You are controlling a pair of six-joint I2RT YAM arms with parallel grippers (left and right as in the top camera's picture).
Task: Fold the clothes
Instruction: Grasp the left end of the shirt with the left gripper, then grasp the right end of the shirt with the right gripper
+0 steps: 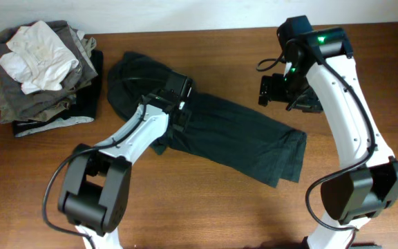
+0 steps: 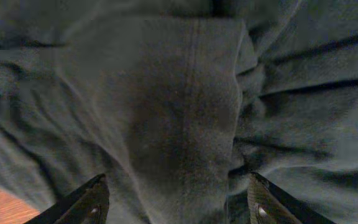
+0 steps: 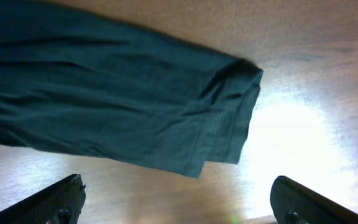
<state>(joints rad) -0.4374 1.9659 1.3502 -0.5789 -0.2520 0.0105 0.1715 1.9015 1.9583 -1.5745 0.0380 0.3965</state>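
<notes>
Two grippers over one garment. Dark T-shirt point(image 1: 240, 138) lying mid-table as a long rumpled band, slanting from a bunched end near the upper-left pile down to a squared, layered hem at lower right; print not visible on the exposed side. Left gripper point(image 2: 179, 199) low over the upper middle of the shirt, fingers point(image 2: 92, 202) spread to either side of a raised fold bearing a stitched seam, cloth filling the gap between them but not visibly pinched. Right gripper point(image 3: 179, 202) held above bare wood beyond the shirt's far edge, jaws spread wide, nothing between them, clear of the fabric; hem corner in its wrist view, beside a bright patch of glare. Wooden table point(image 1: 185, 207) underneath. Pile of grey and olive-brown garments point(image 1: 47, 97) at the upper-left corner, topped by a crumpled white cloth point(image 1: 36, 55); contact between pile and shirt not discernible.
</notes>
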